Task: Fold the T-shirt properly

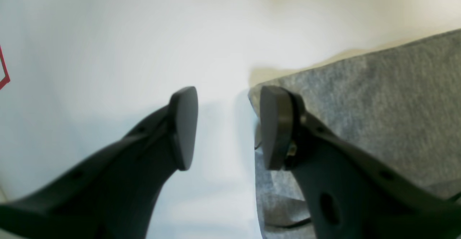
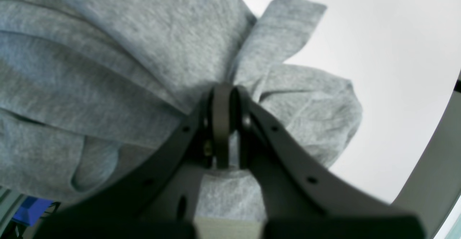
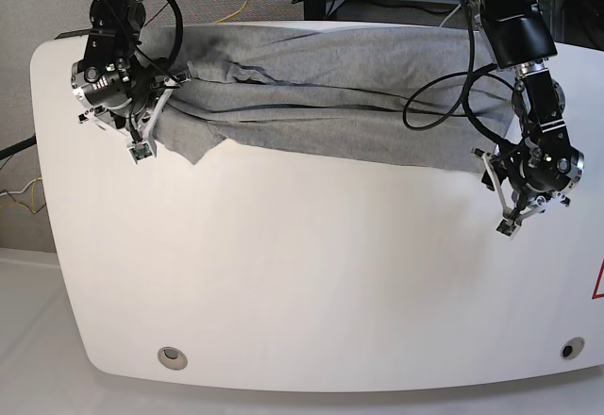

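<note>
In the base view, the right gripper (image 3: 156, 104) sits at the far left of the white tabletop (image 3: 311, 273), over the end of the grey T-shirt (image 3: 340, 104); its jaws are pressed together on a bunch of the cloth — the right wrist view shows the two black fingers (image 2: 221, 123) shut on a gathered fold of the T-shirt (image 2: 119, 70), with a loose flap sticking up past them and the rest hanging in thick creases to one side. The T-shirt lies as a long wrinkled band across the back part of the tabletop, from that gripper almost to the other arm; a corner of it droops toward the front near the left end. At the right, the left gripper (image 3: 495, 184) hovers at the shirt's other end; its jaws stand spread and hold nothing — in the left wrist view one finger (image 1: 183, 127) is over bare tabletop (image 1: 108, 44), the other over the edge of the T-shirt (image 1: 396, 113).
</note>
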Controlling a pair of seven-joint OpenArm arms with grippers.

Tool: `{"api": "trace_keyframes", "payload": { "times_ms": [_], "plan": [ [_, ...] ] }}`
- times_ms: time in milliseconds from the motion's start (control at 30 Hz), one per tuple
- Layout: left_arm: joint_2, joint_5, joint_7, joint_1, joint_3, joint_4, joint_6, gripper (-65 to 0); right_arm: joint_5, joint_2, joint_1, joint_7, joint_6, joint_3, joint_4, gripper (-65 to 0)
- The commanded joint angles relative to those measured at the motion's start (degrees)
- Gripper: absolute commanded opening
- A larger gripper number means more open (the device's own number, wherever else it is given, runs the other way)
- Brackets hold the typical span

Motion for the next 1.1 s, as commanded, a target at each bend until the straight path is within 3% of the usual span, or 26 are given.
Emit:
{"api": "trace_keyframes", "payload": {
  "times_ms": [0, 433, 767, 1067],
  "plan": [
    [-0.62, -0.11, -0.85, -0.97, -0.24, 0.82, -0.03, -38.0, 0.14, 0.45, 0.44, 0.49, 0.23, 0.17, 1.28, -63.7],
    [-0.62, -0.11, -0.85, -0.18, -0.41, 0.9, -0.03, -38.0, 0.14, 0.45, 0.44, 0.49, 0.23, 0.17, 1.1, -61.9],
    [-0.62, -0.11, -0.85, -0.09, -0.41, 0.9, -0.03, -38.0, 0.05, 0.45, 0.44, 0.67, 0.23, 0.17, 1.19, -27.3],
    [-0.62, -0.02, -0.85, -0.09, -0.41, 0.9, -0.03, -38.0, 0.05, 0.45, 0.88, 0.67, 0.23, 0.43, 1.19, -29.9]
  ]
}}
